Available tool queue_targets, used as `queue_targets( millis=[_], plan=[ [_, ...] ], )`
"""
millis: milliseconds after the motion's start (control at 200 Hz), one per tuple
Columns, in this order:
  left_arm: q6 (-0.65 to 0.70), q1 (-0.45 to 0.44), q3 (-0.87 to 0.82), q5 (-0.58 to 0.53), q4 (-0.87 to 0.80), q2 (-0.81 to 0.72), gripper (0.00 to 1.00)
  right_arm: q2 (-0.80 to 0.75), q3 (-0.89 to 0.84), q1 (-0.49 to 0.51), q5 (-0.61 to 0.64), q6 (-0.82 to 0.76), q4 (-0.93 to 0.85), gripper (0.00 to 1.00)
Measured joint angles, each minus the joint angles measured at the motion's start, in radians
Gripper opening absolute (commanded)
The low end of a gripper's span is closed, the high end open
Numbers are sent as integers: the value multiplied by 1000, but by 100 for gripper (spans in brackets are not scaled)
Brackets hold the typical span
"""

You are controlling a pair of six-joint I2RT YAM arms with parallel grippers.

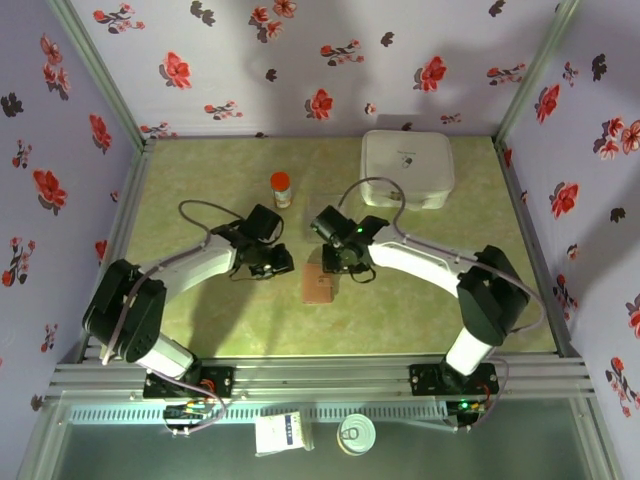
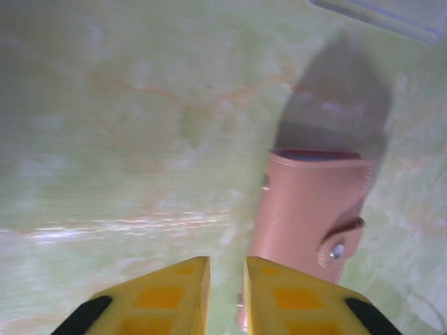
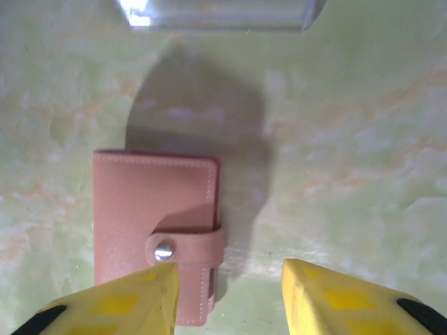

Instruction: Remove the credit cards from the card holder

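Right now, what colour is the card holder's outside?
Pinkish tan, stitched edges, with a silver snap on its strap; the card holder shows best in the right wrist view.
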Motion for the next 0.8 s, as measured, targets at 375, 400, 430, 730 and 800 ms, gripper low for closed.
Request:
queue_targets(
  millis=[375,400,430,730,800],
  plan=[
    [26,77,-95,1,39,-69,0,160,84,111,8,114,-31,39],
    [26,78,-96,1,39,-71,0,165,89,111,8,115,-31,39],
    [26,78,-96,1,40,-74,0,171,95,111,8,116,-33,39],
    [41,91,-98,9,58,-91,0,229,137,111,27,122,-45,35],
    [41,91,-98,9,60,-91,0,240,138,107,27,122,-47,34]
  ],
)
